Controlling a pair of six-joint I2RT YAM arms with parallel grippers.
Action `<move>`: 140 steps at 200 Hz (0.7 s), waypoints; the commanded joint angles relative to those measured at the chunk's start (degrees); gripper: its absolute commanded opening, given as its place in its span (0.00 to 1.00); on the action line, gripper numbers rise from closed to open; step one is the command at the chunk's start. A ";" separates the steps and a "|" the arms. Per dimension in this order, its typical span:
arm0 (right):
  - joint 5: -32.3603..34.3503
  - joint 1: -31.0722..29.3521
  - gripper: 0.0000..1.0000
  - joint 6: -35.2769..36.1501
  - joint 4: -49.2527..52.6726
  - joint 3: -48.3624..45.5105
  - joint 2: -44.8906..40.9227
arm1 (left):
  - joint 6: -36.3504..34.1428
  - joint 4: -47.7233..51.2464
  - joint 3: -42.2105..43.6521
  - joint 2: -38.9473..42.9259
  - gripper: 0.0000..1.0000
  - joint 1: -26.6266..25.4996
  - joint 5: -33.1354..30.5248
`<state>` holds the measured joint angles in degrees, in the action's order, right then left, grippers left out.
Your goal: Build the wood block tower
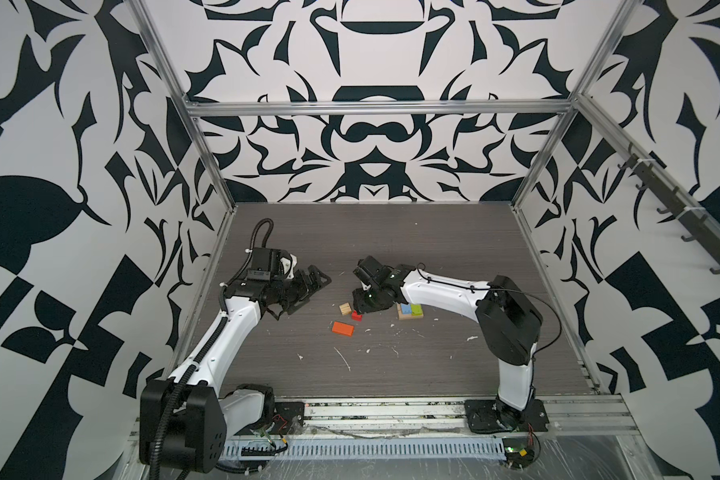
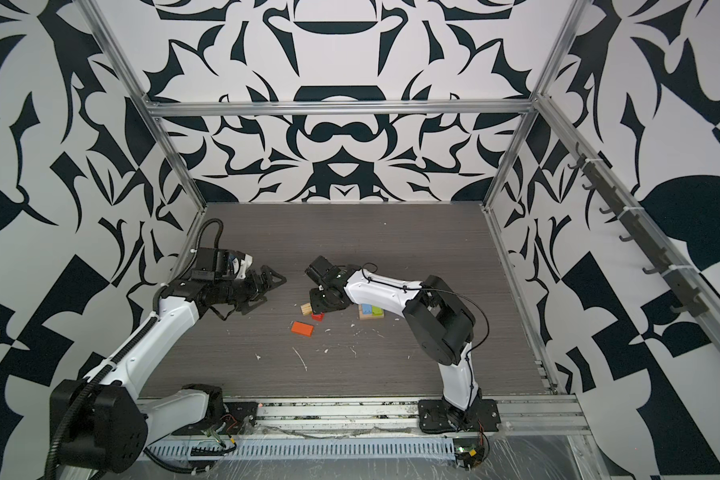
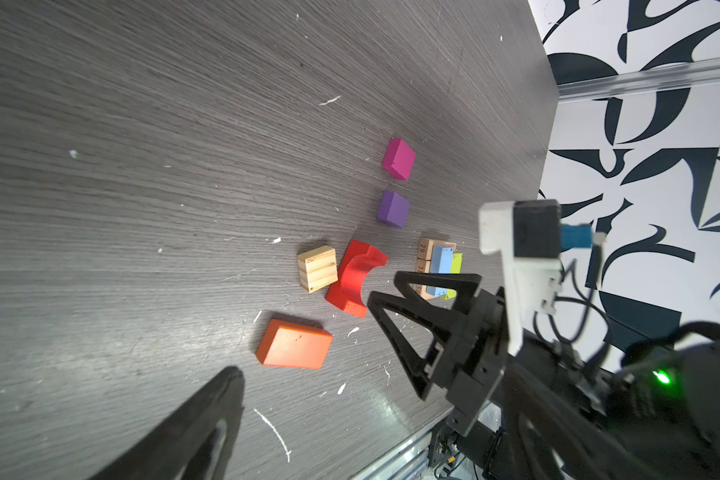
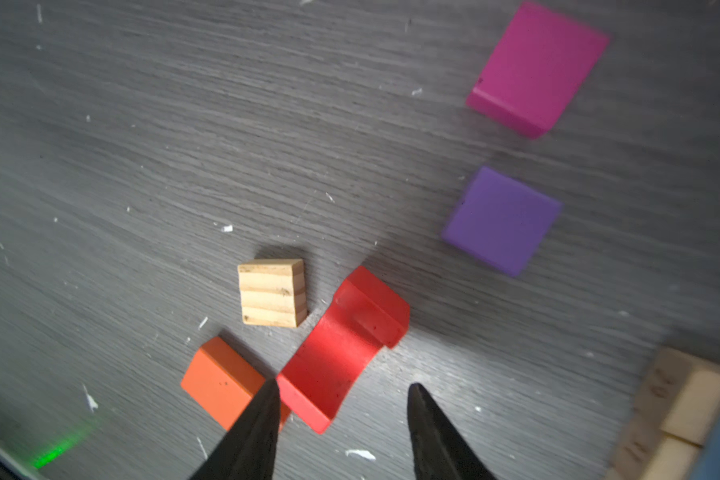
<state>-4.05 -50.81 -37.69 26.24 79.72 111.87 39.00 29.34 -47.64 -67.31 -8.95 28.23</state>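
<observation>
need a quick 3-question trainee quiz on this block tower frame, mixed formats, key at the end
1. True or false: the red arch already sits on the tan planks.
2. How many coloured blocks lie on the tan planks? A) none B) two C) four
3. Which gripper is nearest the red arch?
Key: 1 false, it lies on the table. 2 B, the blue block and the lime block. 3 the right gripper.

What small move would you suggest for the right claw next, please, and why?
Probably lower the right claw and close on the red arch: its jaws stand apart over the arch, which lies loose on the table, and hold nothing.
</observation>
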 commanded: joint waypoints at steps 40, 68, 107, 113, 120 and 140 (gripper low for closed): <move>3.97 0.00 0.53 -6.96 -0.37 4.02 4.68 | 0.25 -0.56 1.90 0.85 1.00 0.31 1.17; 6.59 -0.39 0.50 -6.27 2.59 6.70 7.18 | 0.71 -1.40 2.68 0.84 1.00 0.28 1.39; 11.54 -1.87 0.43 -4.59 7.83 9.33 8.67 | 0.81 -1.72 2.71 0.67 0.99 0.33 1.49; 12.13 -1.98 0.42 -4.43 8.27 9.23 8.62 | 0.80 -1.77 2.75 0.59 1.00 0.29 1.52; 12.60 -2.17 0.42 -4.27 8.64 9.19 8.62 | 0.80 -1.85 2.72 0.39 1.00 0.33 1.57; 14.14 -2.65 0.42 -3.57 11.07 10.37 9.29 | 0.93 -2.19 2.57 -0.24 1.00 0.33 1.81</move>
<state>5.85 -52.64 -42.78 31.48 87.61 120.97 39.62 27.77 -45.50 -67.24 -8.95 28.97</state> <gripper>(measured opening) 0.420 0.995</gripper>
